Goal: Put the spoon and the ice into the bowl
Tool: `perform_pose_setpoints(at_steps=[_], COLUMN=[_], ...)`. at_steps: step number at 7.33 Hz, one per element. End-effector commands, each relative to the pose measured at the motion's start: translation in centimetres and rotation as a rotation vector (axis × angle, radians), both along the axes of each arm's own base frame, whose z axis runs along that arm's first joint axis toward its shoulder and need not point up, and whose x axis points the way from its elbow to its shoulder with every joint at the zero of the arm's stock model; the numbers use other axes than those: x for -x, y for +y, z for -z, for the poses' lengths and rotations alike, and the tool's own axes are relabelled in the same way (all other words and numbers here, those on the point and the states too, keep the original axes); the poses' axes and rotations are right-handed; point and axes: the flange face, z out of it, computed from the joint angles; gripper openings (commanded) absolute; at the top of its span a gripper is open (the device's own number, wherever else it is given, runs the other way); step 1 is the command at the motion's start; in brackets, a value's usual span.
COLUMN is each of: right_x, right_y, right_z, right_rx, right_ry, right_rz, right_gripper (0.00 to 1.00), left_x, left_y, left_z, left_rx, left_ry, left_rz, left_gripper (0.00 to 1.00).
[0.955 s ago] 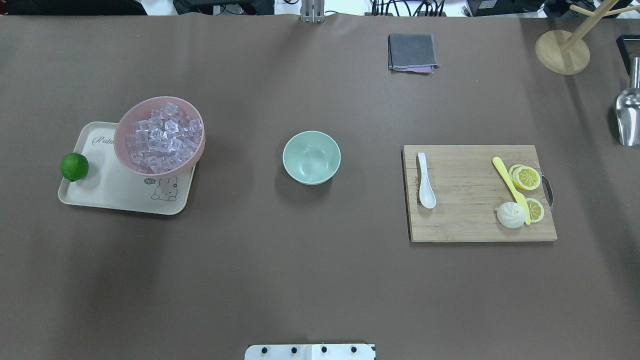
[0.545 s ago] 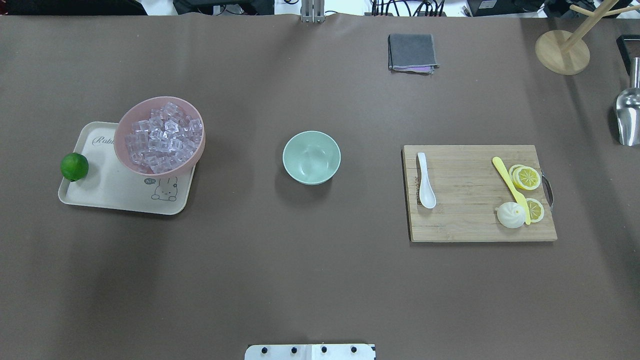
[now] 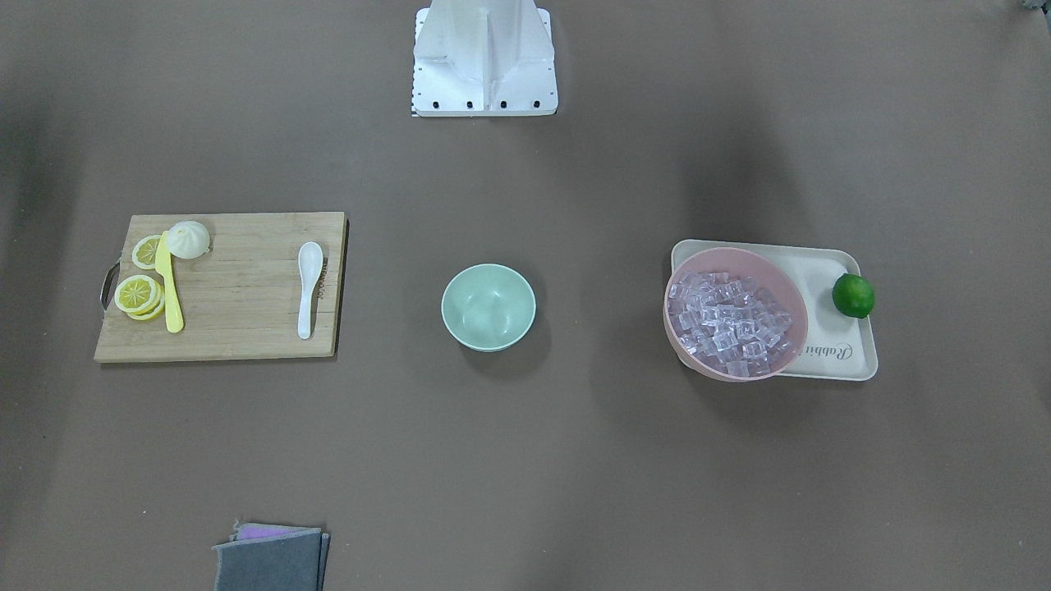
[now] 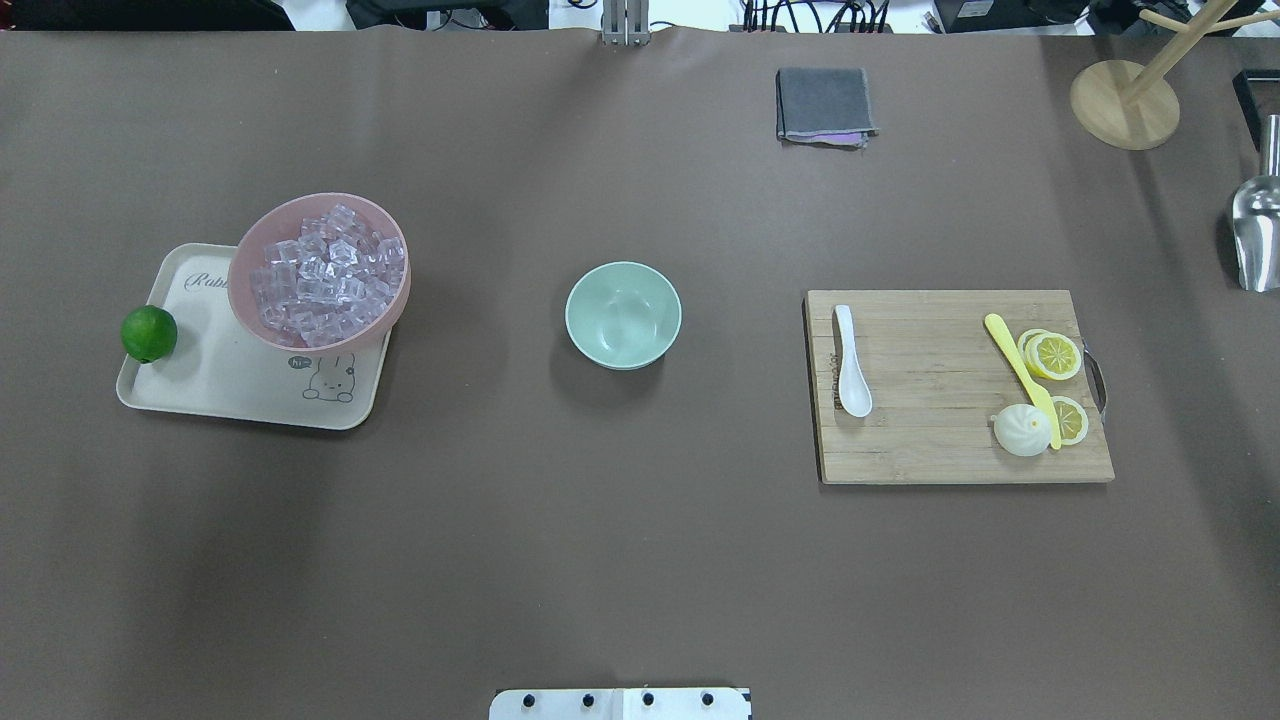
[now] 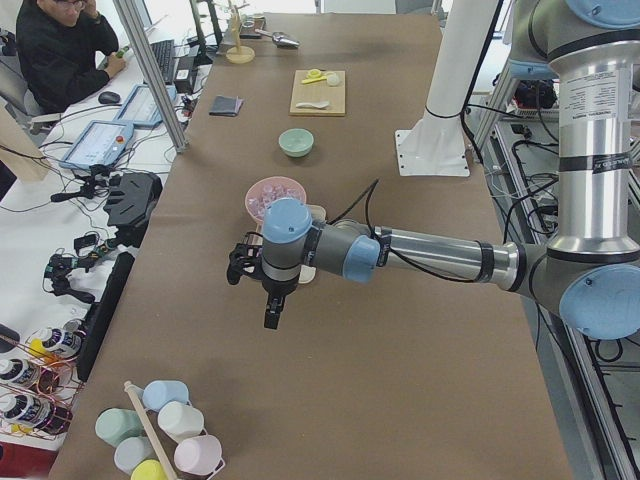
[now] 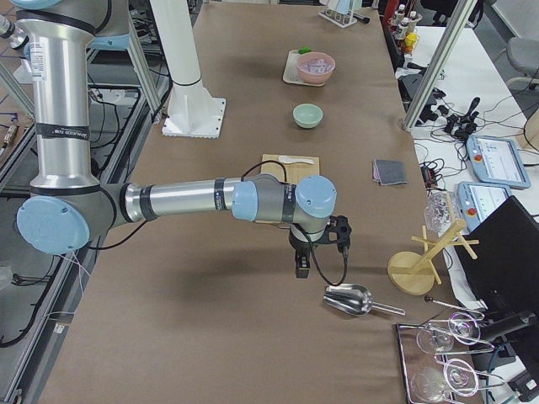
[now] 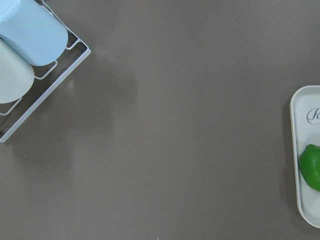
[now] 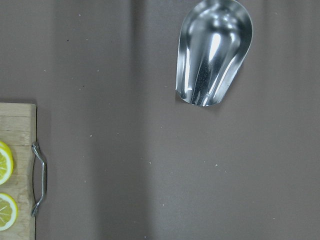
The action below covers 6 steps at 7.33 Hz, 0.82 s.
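Left end effector: hangs over bare worktop, pointing down. It shows from the side only, so I cannot tell whether the fingers are apart or together. In its wrist view, mugs in a wire rack sit off one corner. The end of a cream tray carrying a green lime sits at the opposite edge.

Beyond the lime from this end effector: pink bowl on the tray, heaped with the ice.

Further along, between the two end effectors and well apart from both: the bowl, mint green, upright.

Next, a wooden cutting board. The spoon lies flat along the edge nearest the bowl, the side farthest from the right end effector. Yellow knife, lemon slices and a white bun are at the end nearer that end effector.

Right end effector: hangs over bare worktop between the board's metal handle and a steel scoop. Side view only; its opening cannot be told.
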Motion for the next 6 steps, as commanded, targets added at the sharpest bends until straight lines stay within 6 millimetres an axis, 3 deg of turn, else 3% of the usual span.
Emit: perform_pose_setpoints(at_steps=[1, 6], right_x=[-0.03, 0.07], right_y=[-0.01, -0.02], right_z=[-0.23, -0.13], right_rx=[0.003, 0.003], right_ry=[0.001, -0.002], right_rz=[0.000, 0.001], right_gripper=[1.00, 1.00], left_x=[-0.03, -0.14], left_y=[-0.04, -0.54], left_z=[0.03, 0.92], left_rx=[-0.006, -0.019], left_ry=[0.006, 0.010], left_rz=[-0.002, 0.001], left_gripper=[0.98, 0.98])
